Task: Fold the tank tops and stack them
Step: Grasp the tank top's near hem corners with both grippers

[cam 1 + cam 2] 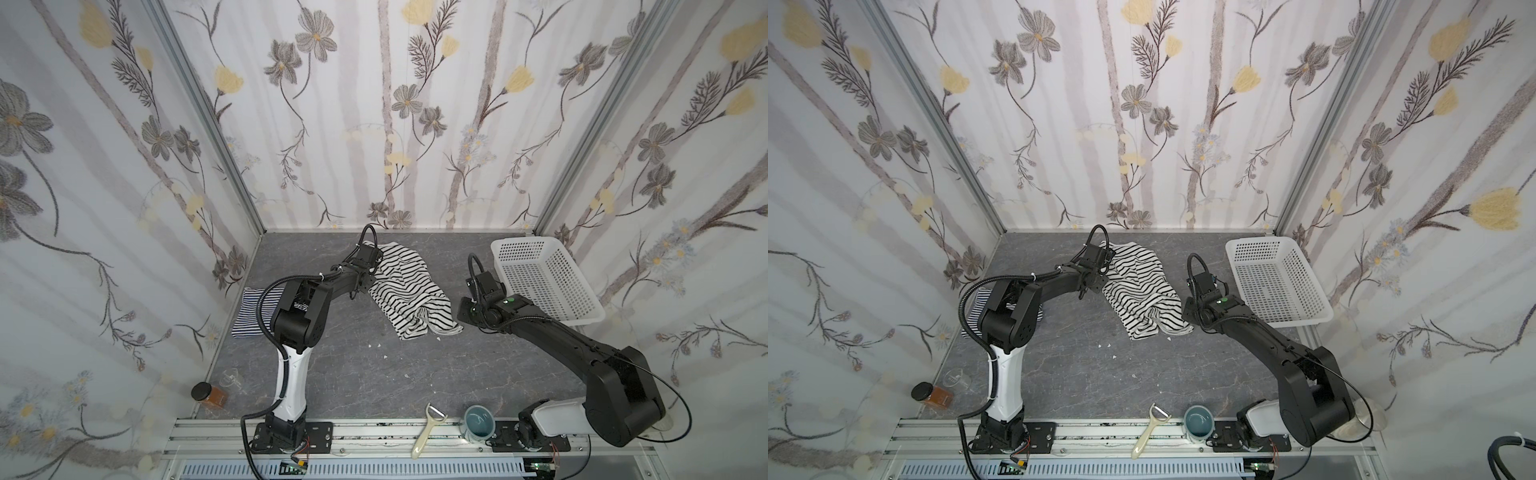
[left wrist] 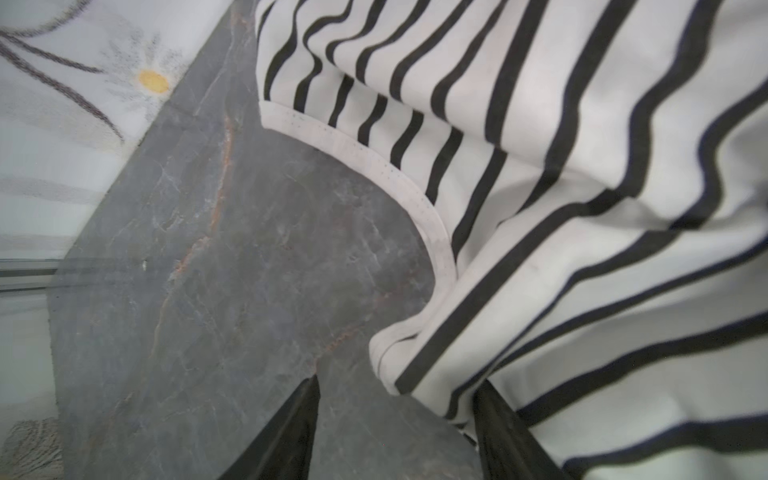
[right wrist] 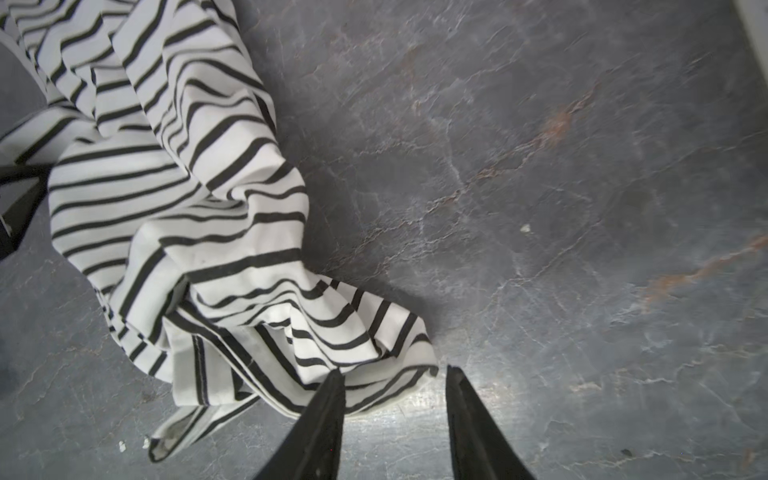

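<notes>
The white tank top with wide black stripes (image 1: 409,286) lay rumpled and unfolded on the gray counter (image 1: 353,365), just below the middle of both top views, with one end bunched toward the lower right. The fine-striped tank top (image 1: 249,311) sat well apart at the middle left. It was a flat rectangle partly hidden under our left arm, and we judged it to be the folded base of the stack. Our left hand (image 2: 397,382) was at the wide-striped top's upper-left edge, jaws fairly wide, with a trimmed armhole corner lying between them but not pinched. Our right hand (image 3: 395,370) was at the bunched lower-right hem, jaws moderately apart, one finger over the cloth, gripping nothing. We judged the hands were placed at opposite ends to spread the top flat before folding. The white basket (image 1: 544,278) stood at the right.
</notes>
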Motion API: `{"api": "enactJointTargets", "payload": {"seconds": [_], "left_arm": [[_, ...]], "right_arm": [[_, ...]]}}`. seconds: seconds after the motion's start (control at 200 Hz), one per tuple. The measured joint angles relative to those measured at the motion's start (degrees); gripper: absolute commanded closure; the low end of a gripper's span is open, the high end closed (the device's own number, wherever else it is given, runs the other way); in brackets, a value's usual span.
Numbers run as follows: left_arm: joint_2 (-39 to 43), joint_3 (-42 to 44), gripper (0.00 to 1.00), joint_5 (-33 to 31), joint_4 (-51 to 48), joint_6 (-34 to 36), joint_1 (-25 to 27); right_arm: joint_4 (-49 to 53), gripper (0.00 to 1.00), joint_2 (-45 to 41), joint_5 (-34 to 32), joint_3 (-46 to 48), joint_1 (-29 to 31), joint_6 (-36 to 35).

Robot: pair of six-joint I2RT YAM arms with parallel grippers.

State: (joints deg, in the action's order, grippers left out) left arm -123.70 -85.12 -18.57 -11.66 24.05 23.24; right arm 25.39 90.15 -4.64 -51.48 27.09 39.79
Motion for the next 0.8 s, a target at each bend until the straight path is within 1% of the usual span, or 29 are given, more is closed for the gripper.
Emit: {"api": "enactJointTargets", "payload": {"seconds": [0.07,0.09,0.13,0.175,0.23,0.27,0.365,0.44,0.505,0.59,0.659,0.714,0.799], "left_arm": [[-2.0,-3.5,0.38,-2.7,-0.9,0.8,-0.4],[-2.4,-4.4,0.38,-3.7,-1.3,1.2,-0.5],[-2.6,-5.5,0.38,-5.3,-1.8,1.2,-0.5],[-1.8,-5.7,0.37,-6.3,-2.1,1.0,-0.5],[0.7,-4.5,0.37,-6.0,-2.2,0.1,-0.5],[4.0,-2.5,0.36,-4.2,-2.8,-1.0,-0.4],[14.3,2.6,0.35,1.7,-3.3,-3.5,-0.2],[21.7,6.8,0.34,7.4,-1.6,-4.8,0.2],[25.7,11.0,0.34,12.7,-0.8,-4.9,0.9],[28.4,15.8,0.34,18.9,-1.9,-4.9,2.0],[30.1,18.8,0.34,22.4,-3.0,-4.7,3.0],[31.5,20.6,0.34,24.0,-3.3,-4.7,3.5],[33.2,22.5,0.34,26.6,-3.2,-4.5,4.1]], "right_arm": [[-0.7,0.56,1.9,1.2,0.0,0.3,0.0],[-1.1,0.52,2.4,1.7,0.1,0.3,0.0],[-2.1,0.5,3.1,2.0,0.8,0.3,0.0],[-3.0,0.49,3.3,3.4,1.8,0.3,0.0],[-4.7,0.49,3.3,5.7,3.2,0.3,0.3],[-6.3,0.46,3.3,7.6,4.5,0.3,0.5],[-10.0,0.45,3.0,12.1,8.0,0.4,2.1],[-12.7,0.45,2.5,15.7,11.1,0.4,3.7],[-14.9,0.45,2.1,18.4,13.1,0.3,5.0],[-17.6,0.46,2.0,20.7,14.6,0.2,6.4],[-19.4,0.5,2.0,22.1,15.3,-0.2,7.3],[-20.8,0.57,2.0,22.5,15.9,-0.6,7.8],[-22.1,0.65,2.0,23.0,16.8,-1.3,8.7]]}}
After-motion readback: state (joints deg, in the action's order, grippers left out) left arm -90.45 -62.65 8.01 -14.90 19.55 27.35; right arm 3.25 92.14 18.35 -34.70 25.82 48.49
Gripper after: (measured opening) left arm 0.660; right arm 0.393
